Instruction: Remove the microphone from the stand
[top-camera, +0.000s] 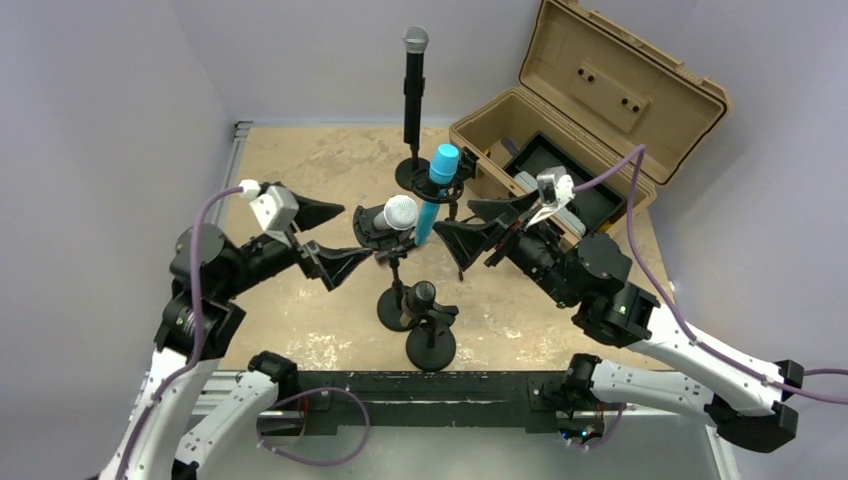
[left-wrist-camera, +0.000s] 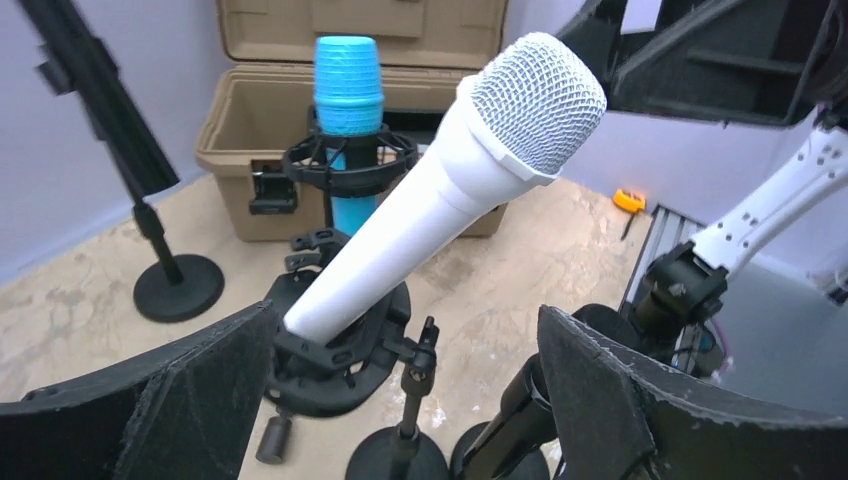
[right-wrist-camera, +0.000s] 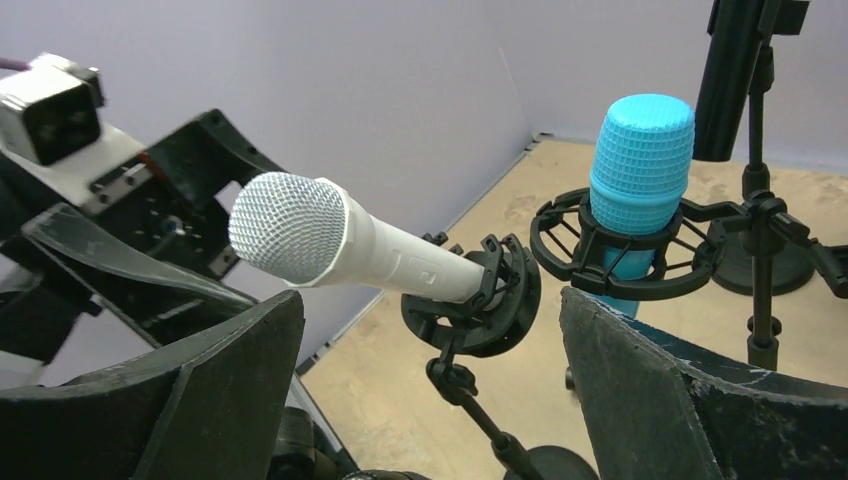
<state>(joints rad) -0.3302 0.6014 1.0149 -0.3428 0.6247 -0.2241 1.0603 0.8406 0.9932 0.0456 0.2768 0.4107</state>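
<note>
**White microphone sitting in its mount, both pincers wide beside it**

Nearest the arm bases, just in front of the white microphone (top-camera: 399, 214), a short black stand (top-camera: 430, 345) is standing on the sandy worktop (top-camera: 300, 160). I cannot tell what its top is carrying.

The white microphone is sitting tilted in a black ring mount (top-camera: 368, 228) on its own slim stand. Its handle is passing through the ring and its mesh head is raised.

The left pincer (top-camera: 335, 238) is hovering just left of the microphone, spread wide and holding nothing. Through its own camera, the handle is rising above the gap between the two dark fingers (left-wrist-camera: 150, 400), touching neither.

The right pincer (top-camera: 480, 228) is hanging just right of the microphone, equally wide and empty. Its camera is showing the mesh head and ring mount above its open gap.

Just behind the white microphone, a blue microphone (top-camera: 444, 165) is standing head-up in a second ring mount.

Farther behind it, a black microphone (top-camera: 414, 80) with a grey mesh head is standing upright on a thin stand with a round base.

Behind and to the right of the white microphone, a tan case (top-camera: 600, 110) is lying with its lid open.
</note>
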